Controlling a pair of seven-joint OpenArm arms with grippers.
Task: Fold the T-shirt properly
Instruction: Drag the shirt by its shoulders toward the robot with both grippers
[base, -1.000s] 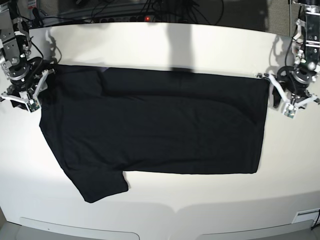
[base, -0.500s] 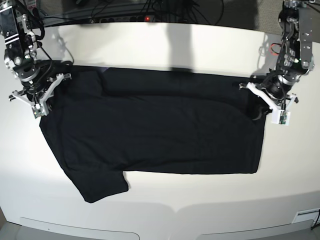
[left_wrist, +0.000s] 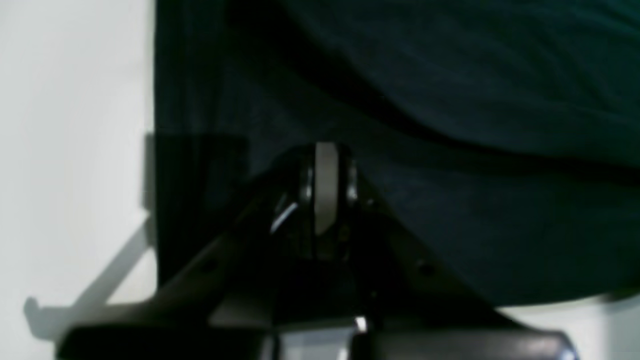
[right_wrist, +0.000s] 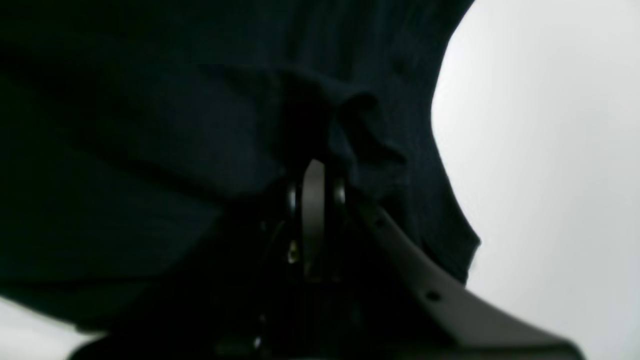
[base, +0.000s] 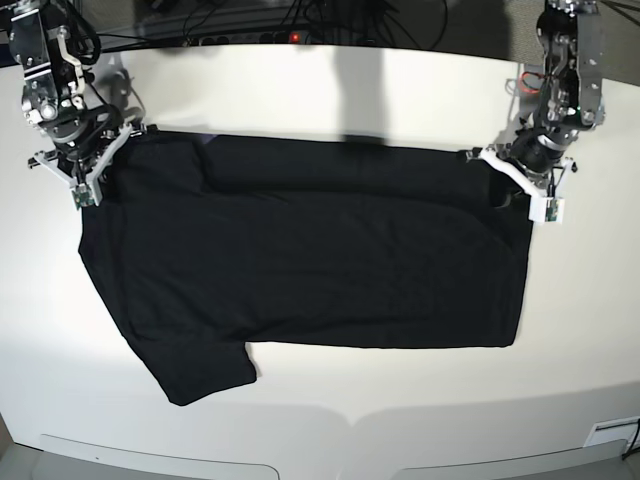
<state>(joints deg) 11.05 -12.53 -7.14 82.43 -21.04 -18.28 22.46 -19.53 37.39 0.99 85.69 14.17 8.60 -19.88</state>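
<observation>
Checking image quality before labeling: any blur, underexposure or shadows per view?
Base: sharp, barrel-curved table edges, T-shirt a detail-less black, arm shadows near both corners. Left wrist: soft, left hand dark and blurred. Right wrist: badly underexposed, right hand barely separable from the cloth.

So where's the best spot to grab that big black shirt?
By its two far corners, coming in from either end. The shirt lies flat and wide, so each pincer, left and right, pinches a far corner, where the cloth bunches.
</observation>
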